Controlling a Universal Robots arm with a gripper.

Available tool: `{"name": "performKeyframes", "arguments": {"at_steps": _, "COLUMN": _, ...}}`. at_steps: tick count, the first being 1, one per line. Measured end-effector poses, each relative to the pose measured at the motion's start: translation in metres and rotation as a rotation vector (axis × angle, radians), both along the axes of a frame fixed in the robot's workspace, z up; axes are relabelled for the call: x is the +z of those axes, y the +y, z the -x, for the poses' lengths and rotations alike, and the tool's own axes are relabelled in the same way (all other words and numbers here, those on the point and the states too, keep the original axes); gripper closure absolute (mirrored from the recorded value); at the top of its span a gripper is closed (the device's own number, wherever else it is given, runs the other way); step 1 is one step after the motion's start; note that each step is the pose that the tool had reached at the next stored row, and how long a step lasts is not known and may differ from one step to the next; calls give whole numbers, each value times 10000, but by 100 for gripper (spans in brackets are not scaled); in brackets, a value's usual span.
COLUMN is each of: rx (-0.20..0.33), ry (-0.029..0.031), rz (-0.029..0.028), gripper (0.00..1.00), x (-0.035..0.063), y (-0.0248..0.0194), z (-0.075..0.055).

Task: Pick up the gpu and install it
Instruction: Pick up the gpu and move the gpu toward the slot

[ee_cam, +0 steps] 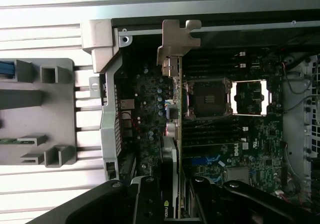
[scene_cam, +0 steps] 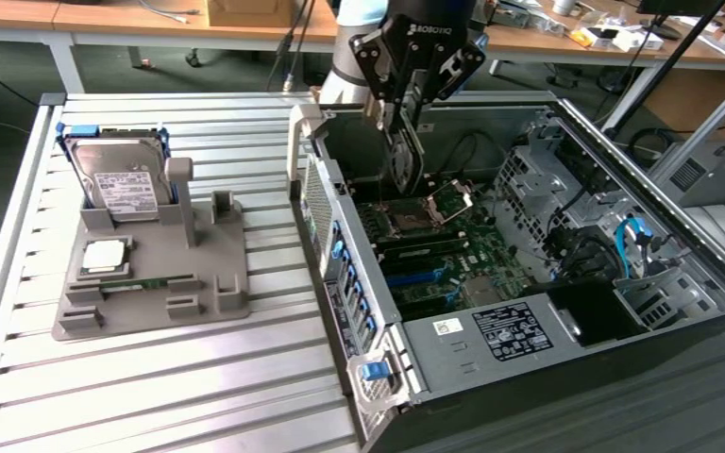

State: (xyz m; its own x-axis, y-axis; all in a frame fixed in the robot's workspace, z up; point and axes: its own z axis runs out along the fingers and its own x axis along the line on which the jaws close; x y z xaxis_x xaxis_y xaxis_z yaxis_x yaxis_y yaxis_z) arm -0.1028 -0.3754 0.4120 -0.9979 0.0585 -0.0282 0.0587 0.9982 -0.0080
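My gripper (scene_cam: 400, 121) hangs over the back of the open computer case (scene_cam: 665, 311) and is shut on the gpu (scene_cam: 403, 162). The gpu is a thin black card held on edge, hanging down toward the motherboard (scene_cam: 451, 260). In the wrist view the gpu (ee_cam: 173, 114) runs edge-on away from my gripper (ee_cam: 172, 206), with its silver-grey metal bracket (ee_cam: 177, 36) at the far end near the case's rear wall. The card hangs over the board beside the CPU socket (ee_cam: 207, 98). I cannot tell whether it touches a slot.
A grey holder tray (scene_cam: 148, 283) on the slatted metal table (scene_cam: 148, 396) at the exterior view's left carries a hard drive (scene_cam: 117, 184), a processor chip (scene_cam: 105, 255) and a memory stick (scene_cam: 136, 283). Drive cages and cables (scene_cam: 627, 241) fill the case's far side.
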Motion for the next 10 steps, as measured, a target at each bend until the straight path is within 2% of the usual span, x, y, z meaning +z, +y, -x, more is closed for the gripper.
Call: {"name": "performKeyframes", "arguments": {"at_steps": 10, "rx": 0, "ry": 0, "rz": 0, "gripper": 73, "x": -10, "y": 0, "z": -36}}
